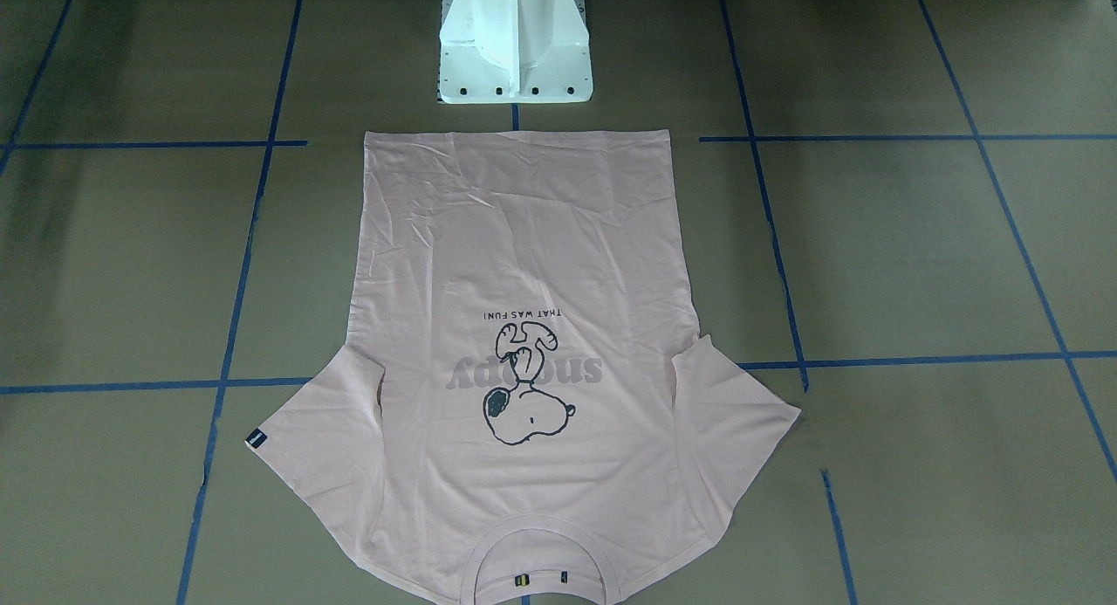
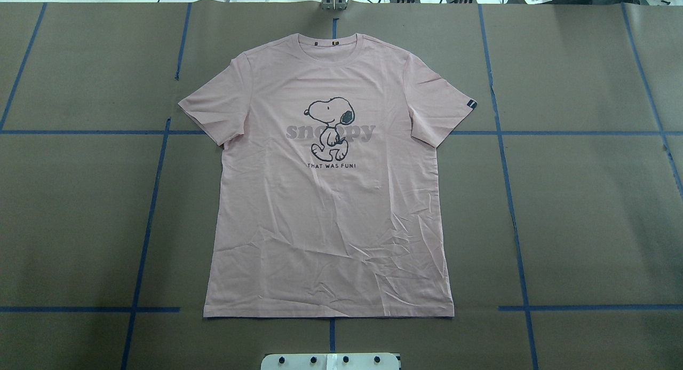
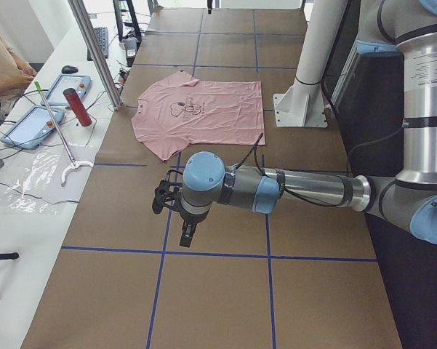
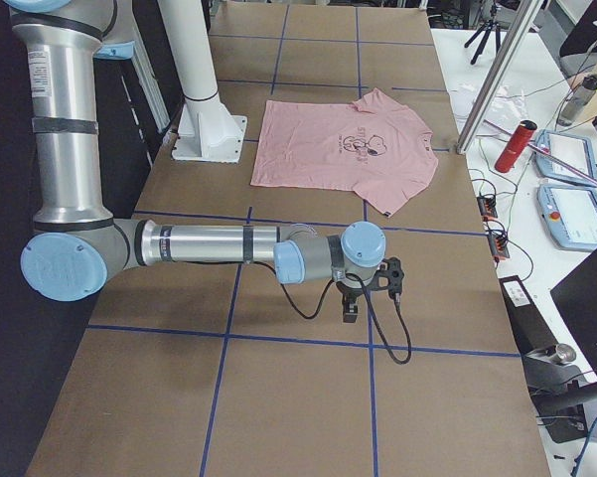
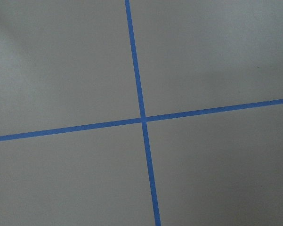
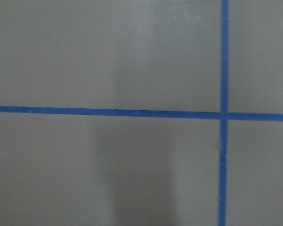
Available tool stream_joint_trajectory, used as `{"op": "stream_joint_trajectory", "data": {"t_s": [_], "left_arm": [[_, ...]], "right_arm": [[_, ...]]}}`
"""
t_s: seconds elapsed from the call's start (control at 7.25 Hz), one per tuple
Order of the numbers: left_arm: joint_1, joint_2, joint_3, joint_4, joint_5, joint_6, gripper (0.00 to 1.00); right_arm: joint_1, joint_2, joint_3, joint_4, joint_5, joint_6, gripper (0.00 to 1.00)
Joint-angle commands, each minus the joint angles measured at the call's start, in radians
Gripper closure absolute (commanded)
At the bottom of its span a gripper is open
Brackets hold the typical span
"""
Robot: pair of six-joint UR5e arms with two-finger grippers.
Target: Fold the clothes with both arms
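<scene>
The brown paper-covered desk, gridded in blue tape, is flat and matte. On it the pink T-shirt lies spread out, print up, between the two sets of fingers and well apart from both. The left arm reaches well above bare desk, its fingers pointing down near a tape line. The right arm mirrors it, with its fingers above bare paper too. Whether either pair is spread or closed I cannot tell from here (the wrist cameras show only tape and paper).

The shirt looks light, thin and limp, a soft knit creased towards the hem. I'd expect it to sag when lifted and slide on the paper. Sensible holds, I judge, are the shoulder and hem corner on each pair's own side. The ribbed collar looks firmer. The small black sleeve tag sits on the sleeve nearer the right fingers.
</scene>
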Motion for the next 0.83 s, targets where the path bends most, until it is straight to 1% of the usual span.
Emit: {"op": "stream_joint_trajectory", "data": {"t_s": [0.0,0.14,0.28,0.41,0.55,0.69], "left_arm": [[0.001,0.0,0.026,-0.005,0.0,0.009,0.0],[0.001,0.0,0.021,-0.005,-0.002,0.009,0.0],[0.001,0.0,0.017,-0.006,-0.002,0.011,0.0],[0.001,0.0,0.013,-0.005,-0.012,0.011,0.0],[0.001,0.0,0.013,-0.006,-0.015,0.011,0.0],[0.001,0.0,0.013,-0.006,-0.017,0.011,0.0]], "right_arm": [[-0.165,0.146,-0.072,0.111,0.002,0.204,0.0],[-0.248,0.274,-0.151,0.154,-0.059,0.327,0.0],[-0.337,0.391,-0.246,0.213,-0.144,0.466,0.0],[-0.408,0.453,-0.294,0.29,-0.244,0.645,0.0],[-0.451,0.484,-0.31,0.348,-0.301,0.803,0.04],[-0.492,0.521,-0.333,0.353,-0.387,0.948,0.14]]}}
